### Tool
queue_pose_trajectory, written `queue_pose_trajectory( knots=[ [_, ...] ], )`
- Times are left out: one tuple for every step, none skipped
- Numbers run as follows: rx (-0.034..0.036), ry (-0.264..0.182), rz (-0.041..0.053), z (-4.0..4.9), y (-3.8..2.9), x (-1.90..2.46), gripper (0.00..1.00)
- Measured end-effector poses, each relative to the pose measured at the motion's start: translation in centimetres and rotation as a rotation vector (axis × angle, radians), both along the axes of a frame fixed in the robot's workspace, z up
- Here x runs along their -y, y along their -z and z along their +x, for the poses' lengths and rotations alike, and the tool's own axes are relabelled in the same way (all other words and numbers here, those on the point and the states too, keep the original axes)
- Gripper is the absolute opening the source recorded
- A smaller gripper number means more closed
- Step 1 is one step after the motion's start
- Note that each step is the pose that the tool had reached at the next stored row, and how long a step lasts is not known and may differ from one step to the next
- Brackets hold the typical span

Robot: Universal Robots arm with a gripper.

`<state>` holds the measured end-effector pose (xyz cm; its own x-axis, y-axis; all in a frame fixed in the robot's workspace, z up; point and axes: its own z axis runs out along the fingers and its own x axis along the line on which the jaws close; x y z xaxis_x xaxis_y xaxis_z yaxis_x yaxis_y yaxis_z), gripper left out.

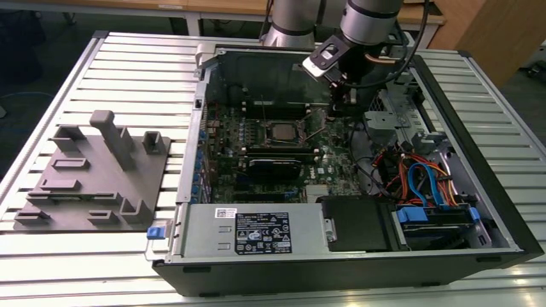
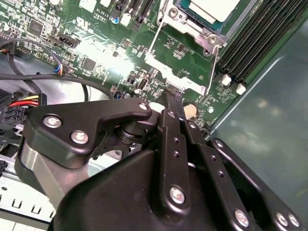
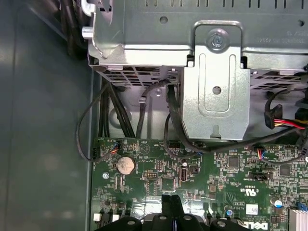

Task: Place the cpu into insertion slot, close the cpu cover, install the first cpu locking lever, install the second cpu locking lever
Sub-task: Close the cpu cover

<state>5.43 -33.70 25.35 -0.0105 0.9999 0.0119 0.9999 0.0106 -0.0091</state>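
Just ahead of the gripper [image 2: 171, 102], whose fingers are pressed together on nothing, the cpu cover [image 2: 175, 77] stands open in the second wrist view. Its free edge is nearest the tips, and beyond it the cpu [image 2: 211, 7] lies seated in the insertion slot [image 2: 211, 39]. Whether the tips touch that edge is hard to tell, and picture's border cuts off most of the slot.
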Motion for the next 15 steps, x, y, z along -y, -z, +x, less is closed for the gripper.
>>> queue_pose_trajectory(
  knots=[
    [0.0000,0.000,-0.0002,0.00,0.01,0.00,0.10],
    [0.0000,0.000,0.0000,0.00,0.02,0.00,0.10],
    [0.0000,0.000,0.0000,0.00,0.02,0.00,0.10],
    [0.0000,0.000,0.0000,0.00,0.03,0.00,0.10],
    [0.0000,0.000,0.0000,0.00,0.03,0.00,0.10],
    [0.0000,0.000,0.0001,0.00,0.05,0.00,0.10],
    [0.0001,0.000,0.0005,0.00,0.10,-0.01,0.10],
    [0.0001,0.000,0.0004,0.00,0.14,-0.01,0.10],
    [-0.0001,0.000,0.0000,0.00,0.19,0.00,0.10],
    [0.0000,0.000,0.0001,0.00,0.27,0.00,0.10],
    [-0.0001,0.000,0.0000,0.00,0.34,0.00,0.10],
    [-0.0003,0.000,0.0001,0.00,0.39,0.00,0.10],
    [-0.0005,0.000,0.0001,0.00,0.45,0.00,0.10],
    [-0.0008,0.000,0.0001,0.00,0.51,0.00,0.10],
    [-0.0012,0.000,0.0001,0.00,0.57,0.00,0.10]
  ],
)
